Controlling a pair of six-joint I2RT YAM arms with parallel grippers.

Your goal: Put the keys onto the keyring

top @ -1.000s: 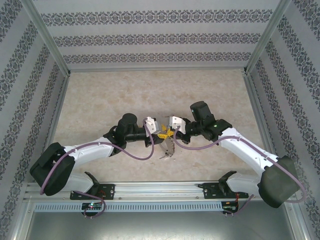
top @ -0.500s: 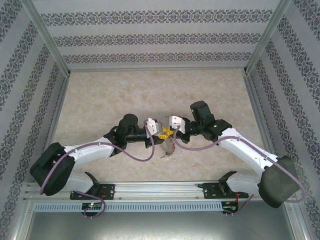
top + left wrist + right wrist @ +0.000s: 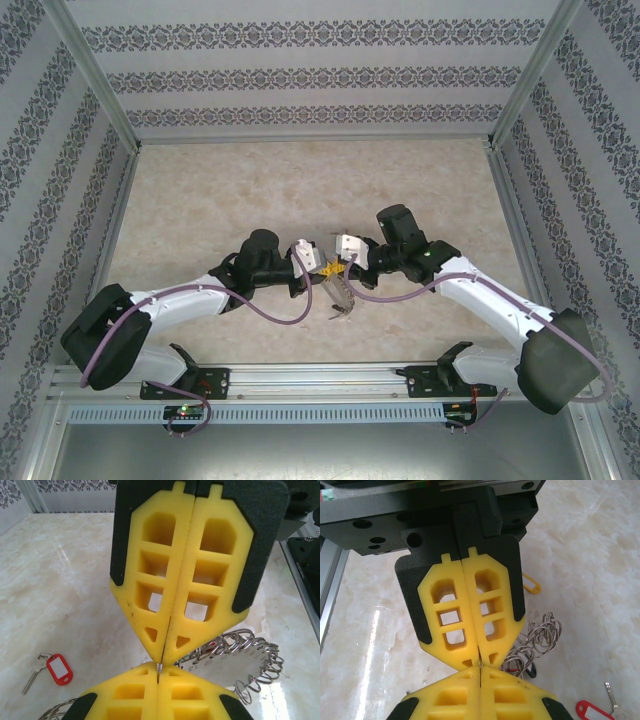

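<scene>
- The left gripper [image 3: 322, 268] and the right gripper [image 3: 343, 266] are meeting tip to tip over the middle of the table [image 3: 200, 200].
- The keyring [image 3: 342, 293] is trailing from those tips toward the near edge.
- Both arms are reaching inward.

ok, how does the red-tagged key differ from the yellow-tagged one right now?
Red-tagged key: red tag, metal blade in view, lying clear of the grippers. Yellow-tagged key: yellow-orange tag, its blade hidden behind the left gripper. Both lie flat on the table, apart from the keyring.
</scene>
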